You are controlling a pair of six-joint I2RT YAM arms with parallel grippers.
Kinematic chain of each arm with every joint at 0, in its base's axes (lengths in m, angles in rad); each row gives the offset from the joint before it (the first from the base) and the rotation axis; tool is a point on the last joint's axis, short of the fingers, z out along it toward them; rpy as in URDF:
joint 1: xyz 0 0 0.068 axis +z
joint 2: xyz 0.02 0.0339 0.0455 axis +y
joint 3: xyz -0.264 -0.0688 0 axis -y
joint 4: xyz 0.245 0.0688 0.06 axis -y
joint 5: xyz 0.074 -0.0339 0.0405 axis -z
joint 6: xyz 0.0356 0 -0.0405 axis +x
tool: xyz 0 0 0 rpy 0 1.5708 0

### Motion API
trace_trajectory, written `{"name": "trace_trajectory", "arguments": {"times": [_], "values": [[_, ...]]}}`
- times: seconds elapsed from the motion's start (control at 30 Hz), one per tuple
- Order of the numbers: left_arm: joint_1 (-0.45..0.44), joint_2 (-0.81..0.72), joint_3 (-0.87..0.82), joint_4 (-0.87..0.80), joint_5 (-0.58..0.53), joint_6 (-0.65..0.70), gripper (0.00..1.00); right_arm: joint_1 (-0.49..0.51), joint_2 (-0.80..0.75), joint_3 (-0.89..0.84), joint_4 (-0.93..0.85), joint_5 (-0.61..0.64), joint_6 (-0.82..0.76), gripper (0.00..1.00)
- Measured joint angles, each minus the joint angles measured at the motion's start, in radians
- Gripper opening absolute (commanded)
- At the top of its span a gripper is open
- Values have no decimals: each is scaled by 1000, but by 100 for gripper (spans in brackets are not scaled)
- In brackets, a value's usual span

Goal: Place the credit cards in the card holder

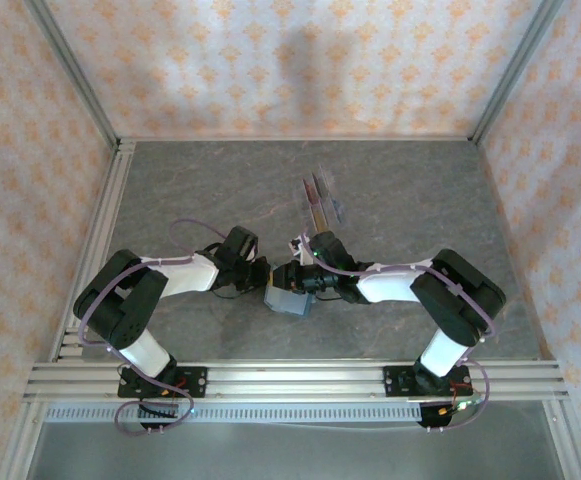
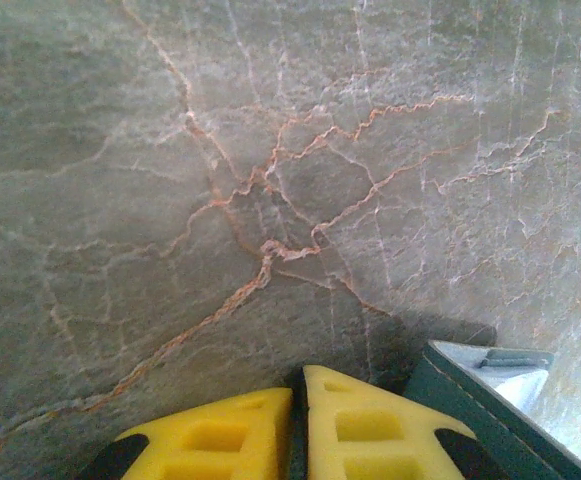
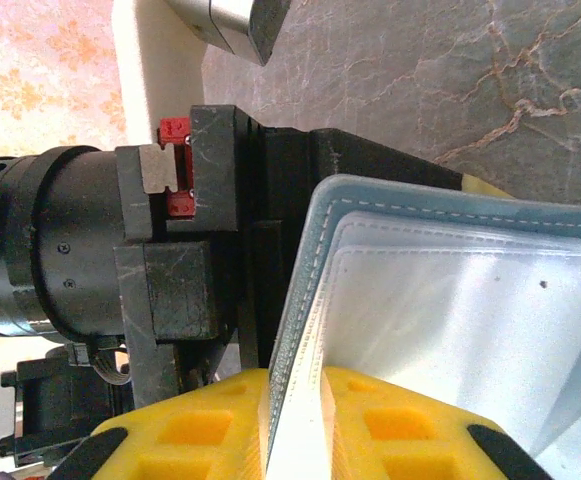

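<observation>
— From above, where do things stand?
— The left arm [image 1: 170, 275] and right arm [image 1: 400, 285] meet over the middle of the worktop [image 1: 190, 190]. The card holder [image 1: 288, 300] is between their tips, opened. The credit cards [image 1: 320, 200] stand further back, well apart from it. I'd say this is the opening step, with nothing loaded that I can see.

— And the left wrist camera?
— The left pincer [image 2: 298, 385] has its fingers pressed nearly together, with only a dark sliver between them. I can't tell whether an edge of the holder is nipped in there. The holder's teal cover and pale lining sit just beside one finger, cut off by the frame's corner.

— The right one?
— The right pincer [image 3: 295, 385] is clamped on a pale flap of the holder, which runs up from between its fingers. The left arm's black housing sits close behind.

— What's next?
— I reckon the pocket needs spreading and steadying. Then one arm has to fetch a card.

— Anything unclear?
— The cards are tiny from above, so their count and colours are beyond me. The pocket's mouth isn't shown.
</observation>
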Motion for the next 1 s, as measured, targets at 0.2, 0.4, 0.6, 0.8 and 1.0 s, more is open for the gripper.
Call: {"name": "trace_trajectory", "arguments": {"times": [0.2, 0.4, 0.6, 0.8, 1.0], "values": [[0, -12, 0, 2, 1, 2, 26, 0, -17, 19, -71, 21, -53, 31], [-2, -44, 0, -37, -39, 19, 31, 6, -23, 48, -153, 53, -91, 34], [-14, -98, -2, -136, -120, 39, 35, 32, -9, 73, -182, 91, -113, 36], [-15, -148, -14, -219, -180, 46, 37, 55, 14, 106, -209, 107, -135, 37], [-15, -246, -26, -338, -211, 47, 43, 54, 40, 121, -225, 159, -146, 37]]}}
